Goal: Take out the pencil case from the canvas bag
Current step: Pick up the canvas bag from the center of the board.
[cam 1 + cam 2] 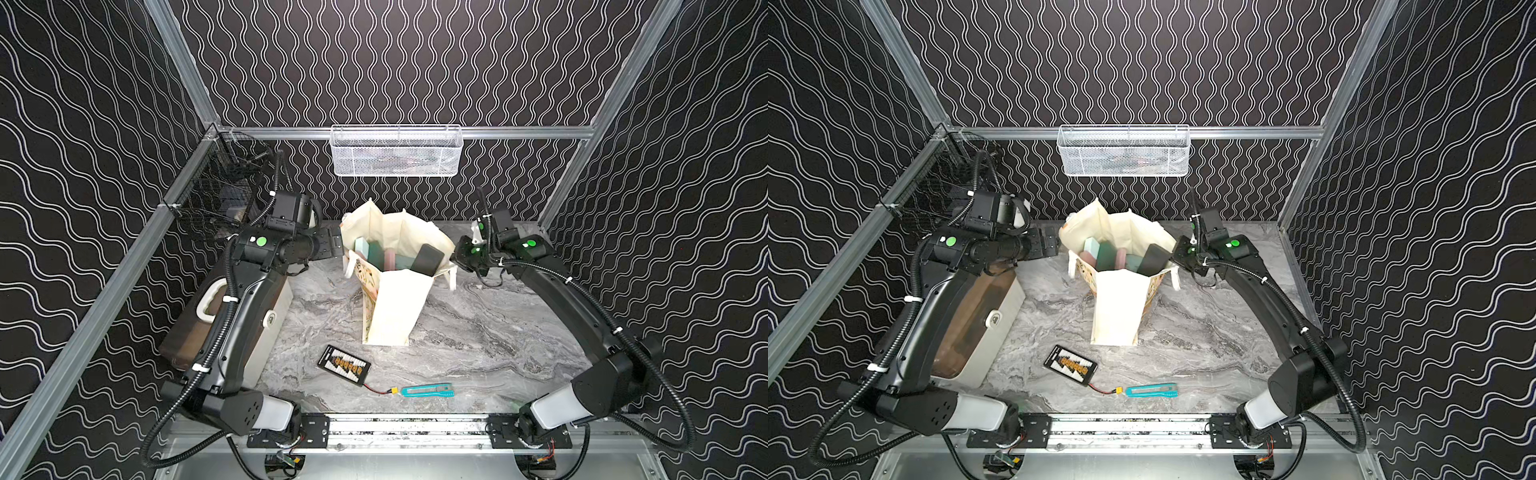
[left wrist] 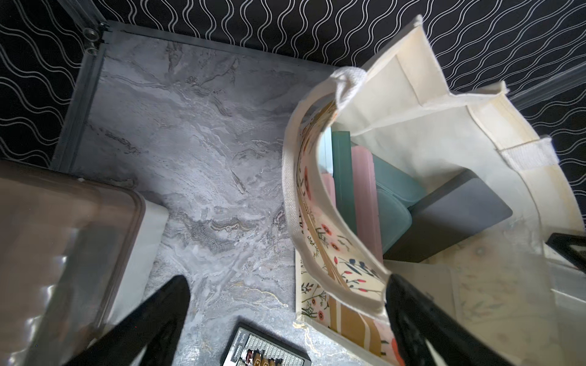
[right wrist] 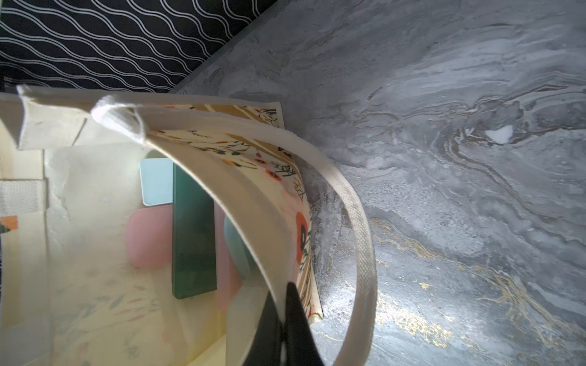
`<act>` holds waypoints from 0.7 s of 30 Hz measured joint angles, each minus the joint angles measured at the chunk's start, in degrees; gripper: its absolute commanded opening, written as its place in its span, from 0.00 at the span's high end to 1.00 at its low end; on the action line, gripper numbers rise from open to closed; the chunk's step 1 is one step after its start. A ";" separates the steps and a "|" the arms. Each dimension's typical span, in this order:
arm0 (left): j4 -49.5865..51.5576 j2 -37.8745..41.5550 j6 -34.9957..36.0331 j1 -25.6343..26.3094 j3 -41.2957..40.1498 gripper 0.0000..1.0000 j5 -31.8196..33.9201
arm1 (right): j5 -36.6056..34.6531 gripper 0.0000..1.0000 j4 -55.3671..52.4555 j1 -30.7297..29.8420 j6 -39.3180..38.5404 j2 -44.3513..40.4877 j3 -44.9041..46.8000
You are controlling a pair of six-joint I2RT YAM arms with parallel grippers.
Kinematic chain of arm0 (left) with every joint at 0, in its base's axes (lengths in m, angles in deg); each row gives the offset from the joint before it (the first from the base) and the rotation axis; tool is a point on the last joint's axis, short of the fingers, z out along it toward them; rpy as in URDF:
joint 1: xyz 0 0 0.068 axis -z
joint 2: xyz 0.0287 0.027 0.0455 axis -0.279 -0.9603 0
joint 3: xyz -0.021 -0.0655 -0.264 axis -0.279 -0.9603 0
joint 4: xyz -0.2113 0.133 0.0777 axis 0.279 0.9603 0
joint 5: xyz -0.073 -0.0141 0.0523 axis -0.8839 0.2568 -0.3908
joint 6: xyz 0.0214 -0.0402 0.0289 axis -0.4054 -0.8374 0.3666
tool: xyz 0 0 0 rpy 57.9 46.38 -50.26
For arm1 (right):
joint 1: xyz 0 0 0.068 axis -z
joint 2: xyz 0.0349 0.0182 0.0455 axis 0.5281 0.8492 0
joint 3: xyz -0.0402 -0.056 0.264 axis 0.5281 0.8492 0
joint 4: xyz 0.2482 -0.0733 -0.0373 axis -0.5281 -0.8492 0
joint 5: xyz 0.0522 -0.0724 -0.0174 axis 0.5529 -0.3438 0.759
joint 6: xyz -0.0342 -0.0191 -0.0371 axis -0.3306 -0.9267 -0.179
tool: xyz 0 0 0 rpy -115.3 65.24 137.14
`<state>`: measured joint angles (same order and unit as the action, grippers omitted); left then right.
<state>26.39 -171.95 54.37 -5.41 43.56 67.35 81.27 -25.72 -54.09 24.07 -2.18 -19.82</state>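
Right gripper (image 3: 287,293) is pinched on the canvas bag (image 1: 395,303) rim, holding the mouth open. Left gripper (image 2: 287,279) is spread wide just beside the bag. Pencil case (image 1: 428,258), probably the dark grey one, sits inside. Next you reach in with the left.

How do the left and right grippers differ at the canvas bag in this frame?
The left gripper is wide open, while the right gripper is shut. The left gripper holds nothing, sitting beside the rim of the canvas bag; the right gripper pinches the rim fabric on the opposite side. Both are up at the bag's open top.
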 measured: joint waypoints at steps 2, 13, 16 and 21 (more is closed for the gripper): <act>0.15 -1.51 -1.11 0.00 1.11 0.02 -1.64 | 0.39 1.00 0.28 1.27 0.04 -0.81 1.95; 1.31 -8.39 -4.17 0.00 6.71 0.13 -9.05 | 1.22 1.00 2.27 2.08 0.13 -1.99 5.09; 0.90 -10.01 -4.70 0.00 7.45 0.20 -9.75 | 1.25 1.00 2.38 2.08 0.13 -2.12 5.31; 0.87 -11.93 -5.73 0.00 7.10 0.37 -10.05 | 1.20 1.00 2.43 2.08 0.09 -2.08 5.42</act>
<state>27.26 -183.88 48.64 -5.41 50.66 57.29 82.47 -23.30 -52.02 24.16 -4.26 -14.40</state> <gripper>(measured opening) 0.714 0.056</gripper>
